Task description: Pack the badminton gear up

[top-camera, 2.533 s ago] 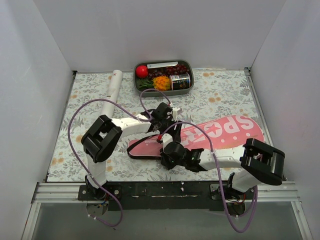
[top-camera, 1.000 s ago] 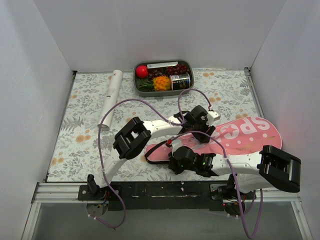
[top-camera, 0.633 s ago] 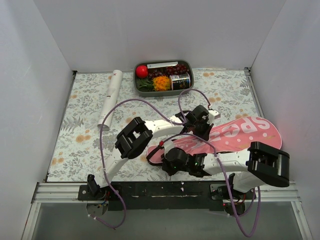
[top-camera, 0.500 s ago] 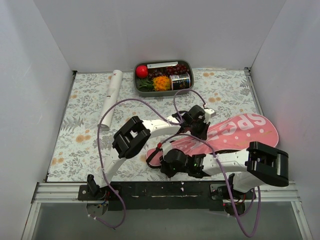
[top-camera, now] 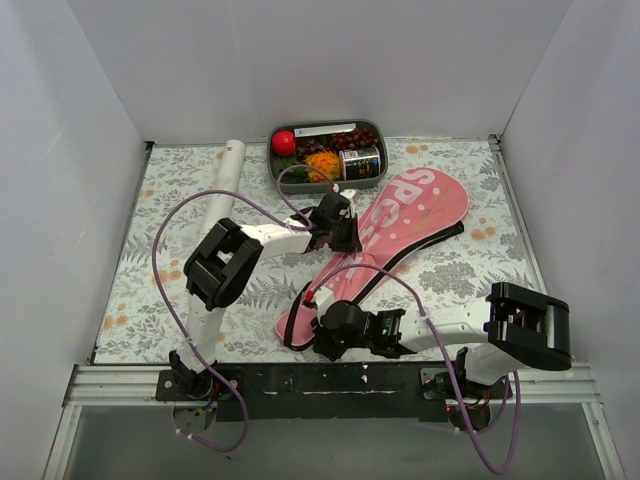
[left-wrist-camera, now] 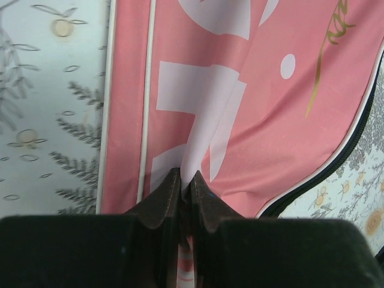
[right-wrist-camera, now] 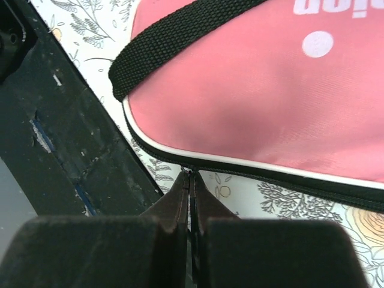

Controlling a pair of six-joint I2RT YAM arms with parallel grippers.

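Note:
The long pink bag (top-camera: 412, 212) with white lettering lies slantwise on the floral mat, its wide end near the food tray and its narrow end by the front edge. My left gripper (top-camera: 346, 232) is shut on a pinched-up fold of the bag's fabric (left-wrist-camera: 288, 132), jaws (left-wrist-camera: 185, 177) almost together. At the narrow end, my right gripper (top-camera: 318, 336) is shut on the zipper pull (right-wrist-camera: 190, 171) at the bag's black-edged rim (right-wrist-camera: 252, 102). A white cardboard tube (top-camera: 222, 186) lies at the far left, away from both grippers.
A grey food tray (top-camera: 372, 181) with a red ball (top-camera: 283, 143) stands at the back, just left of the bag's wide end. The black front rail (top-camera: 300, 381) runs right beside the right gripper. White walls close in three sides.
The left gripper has shut on the bag's fabric and moved left and back. The bag has swung round, so its wide end now points to the back right instead of at the right wall.

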